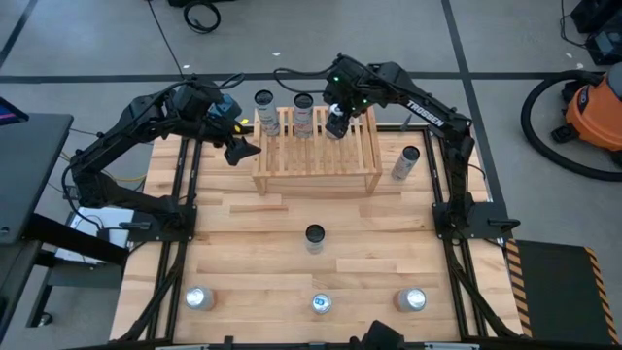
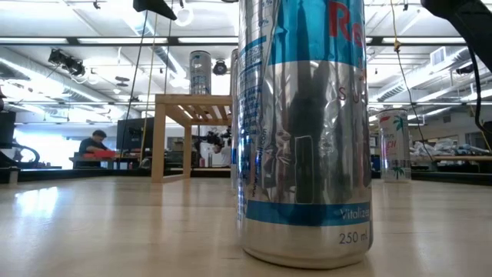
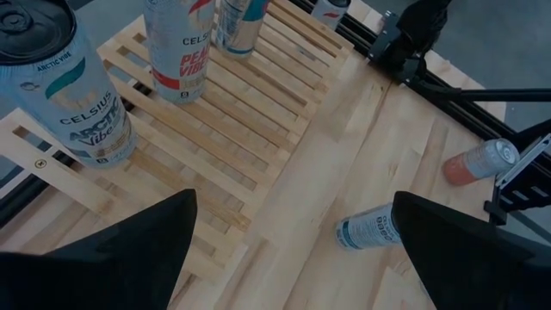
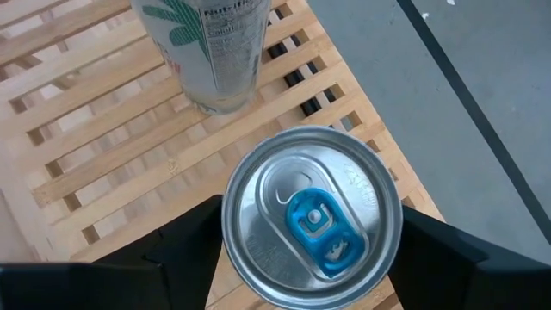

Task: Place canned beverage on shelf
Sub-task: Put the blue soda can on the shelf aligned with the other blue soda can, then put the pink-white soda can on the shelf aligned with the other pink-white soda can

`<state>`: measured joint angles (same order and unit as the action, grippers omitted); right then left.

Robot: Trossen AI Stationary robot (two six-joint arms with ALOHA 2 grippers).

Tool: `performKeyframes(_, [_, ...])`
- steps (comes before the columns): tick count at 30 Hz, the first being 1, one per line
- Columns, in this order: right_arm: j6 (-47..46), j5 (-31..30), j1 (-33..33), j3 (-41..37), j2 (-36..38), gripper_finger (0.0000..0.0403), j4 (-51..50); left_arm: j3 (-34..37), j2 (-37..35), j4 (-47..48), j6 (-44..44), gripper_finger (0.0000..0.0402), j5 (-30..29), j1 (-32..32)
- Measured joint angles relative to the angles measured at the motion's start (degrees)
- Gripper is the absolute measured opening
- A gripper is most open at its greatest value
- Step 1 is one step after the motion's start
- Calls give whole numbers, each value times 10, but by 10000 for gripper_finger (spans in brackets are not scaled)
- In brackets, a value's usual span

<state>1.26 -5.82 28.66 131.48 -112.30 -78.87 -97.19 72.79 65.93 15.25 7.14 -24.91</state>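
The right pincer (image 4: 312, 237) is clamped on a can (image 4: 312, 215) above the shelf (image 1: 316, 156), upper centre. The left pincer (image 3: 293, 245) stands apart, empty.

Site type: robotics lab / open workshop hall. Evidence: wood-top test table (image 1: 243, 243) on black metal frame, w/ two arms bolted to it. Floor (image 1: 97, 39) grey, marked w/ dark tape lines; loose cable (image 1: 202, 15) coiled on it. Orange shop vac (image 1: 595, 109) w/ black hose at one side. Low view: exposed ceiling w/ strip lights (image 2: 69, 46), long workbenches (image 2: 46, 163) along back, a person (image 2: 94, 144) seated at one. Hazard-striped plate (image 1: 519, 282) at table edge.
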Motion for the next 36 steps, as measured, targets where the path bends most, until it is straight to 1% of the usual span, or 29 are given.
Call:
performKeyframes(16, [14,-1,1,0,-1,342,17,0,0,0,0,393,0,0])
performKeyframes(22, [22,-1,1,1,-1,344,23,0,0,0,0,393,0,0])
performKeyframes(28, [30,-1,1,35,0,345,21,0,0,0,0,393,0,0])
performKeyframes(30, [30,-1,1,30,13,345,34,0,0,0,0,393,0,0])
performKeyframes(36, [30,-1,1,35,33,344,31,0,0,1,0,393,0,0])
